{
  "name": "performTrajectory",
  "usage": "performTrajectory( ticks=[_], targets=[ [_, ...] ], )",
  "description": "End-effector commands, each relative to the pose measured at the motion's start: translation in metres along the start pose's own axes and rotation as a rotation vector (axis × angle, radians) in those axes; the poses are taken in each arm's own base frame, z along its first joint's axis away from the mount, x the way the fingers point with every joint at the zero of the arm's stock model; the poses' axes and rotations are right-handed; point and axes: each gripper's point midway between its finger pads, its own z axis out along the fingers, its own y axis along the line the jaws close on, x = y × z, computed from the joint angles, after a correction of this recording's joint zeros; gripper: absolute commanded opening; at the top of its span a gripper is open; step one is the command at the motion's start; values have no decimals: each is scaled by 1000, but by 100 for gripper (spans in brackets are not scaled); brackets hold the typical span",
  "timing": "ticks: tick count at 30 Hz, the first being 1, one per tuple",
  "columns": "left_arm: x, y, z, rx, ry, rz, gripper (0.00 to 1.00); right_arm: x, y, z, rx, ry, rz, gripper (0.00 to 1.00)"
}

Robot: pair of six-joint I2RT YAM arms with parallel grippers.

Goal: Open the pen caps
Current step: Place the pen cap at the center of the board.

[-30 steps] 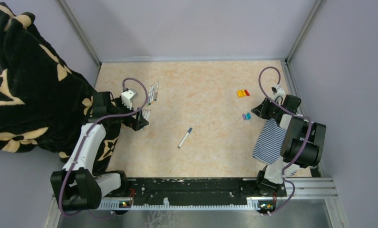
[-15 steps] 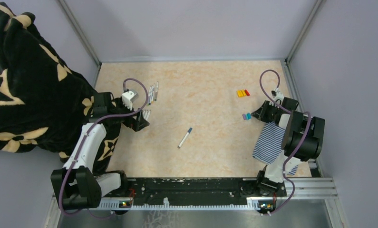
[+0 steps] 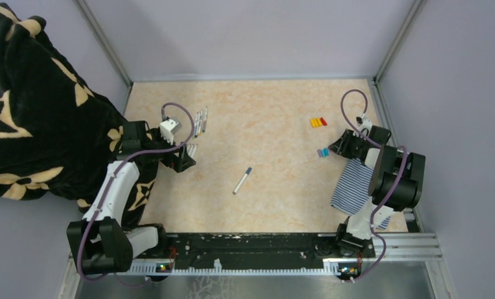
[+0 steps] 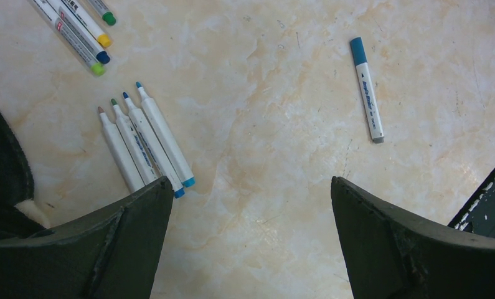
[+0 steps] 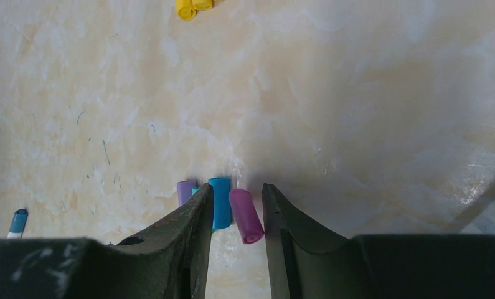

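On the marbled worktop (image 3: 263,112), the capped pen (image 3: 243,180) lies just 6 o'clock of centre. It looks light and slippery, so pinch its barrel. Your left gripper (image 4: 251,184) gapes wide, and your right gripper (image 5: 236,190), at 3 o'clock, stands parted around a loose magenta cap (image 5: 246,215).

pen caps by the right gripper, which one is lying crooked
The magenta cap, slanted between the right gripper's fingers; the blue cap and lilac cap beside it lie straight, parallel.

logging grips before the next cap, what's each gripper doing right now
Left gripper: wide open, holding nothing.
Right gripper: slightly open, magenta cap lying unclamped between its fingers.
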Motion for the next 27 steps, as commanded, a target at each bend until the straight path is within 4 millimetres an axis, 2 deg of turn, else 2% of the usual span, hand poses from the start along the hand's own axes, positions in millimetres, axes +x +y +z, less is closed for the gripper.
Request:
performTrajectory(
  ticks=[1,14,19,20,27],
  targets=[
    [0,-1,2,20,-14,24,100,-19,0,4,2,-39,-42,35],
    [0,-1,2,26,-13,20,100,-15,2,-3,16,-6,-54,38],
    [1,-2,2,30,-12,20,100,-4,-1,-8,36,32,-67,29],
    [0,-2,2,32,-12,22,100,-6,0,-10,43,28,-79,28],
    [2,-2,2,34,-11,17,100,2,-5,-17,75,75,-120,24]
  ],
)
